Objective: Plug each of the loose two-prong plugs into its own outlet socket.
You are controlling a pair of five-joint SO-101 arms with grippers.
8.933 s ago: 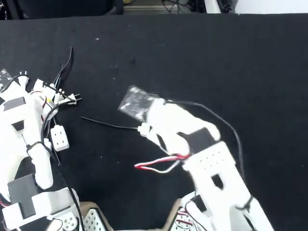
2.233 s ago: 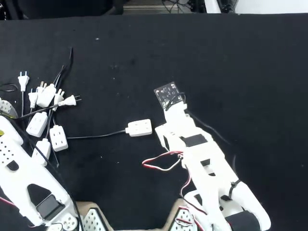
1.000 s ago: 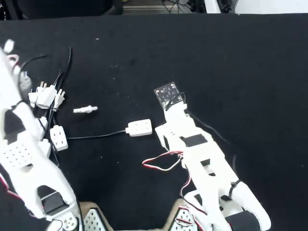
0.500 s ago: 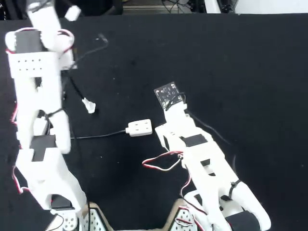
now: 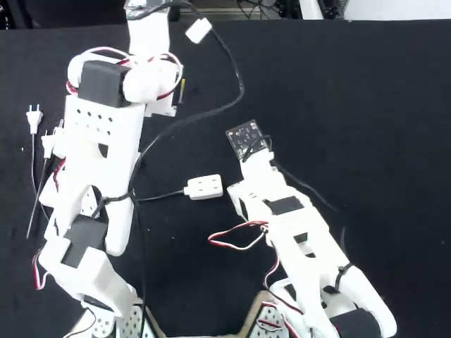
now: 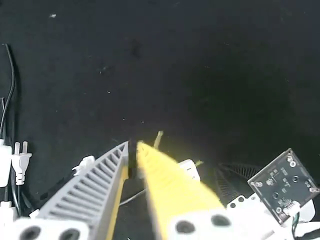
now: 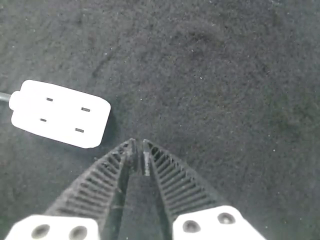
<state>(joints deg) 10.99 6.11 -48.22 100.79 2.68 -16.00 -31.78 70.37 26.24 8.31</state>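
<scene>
The table is plain black, and the outlet socket is white with small dark slots. The left gripper has one grey ribbed finger and one yellow finger, and the right gripper is dark grey with ribs. The cord is black, with a white end piece.

**One socket flat, one cord end aloft**

A white outlet socket lies flat, slots up, just beside the right pincer. A white cord end dangles near the raised left pincer, which is shut on nothing. Other loose plugs lie well apart from both pincers.
</scene>
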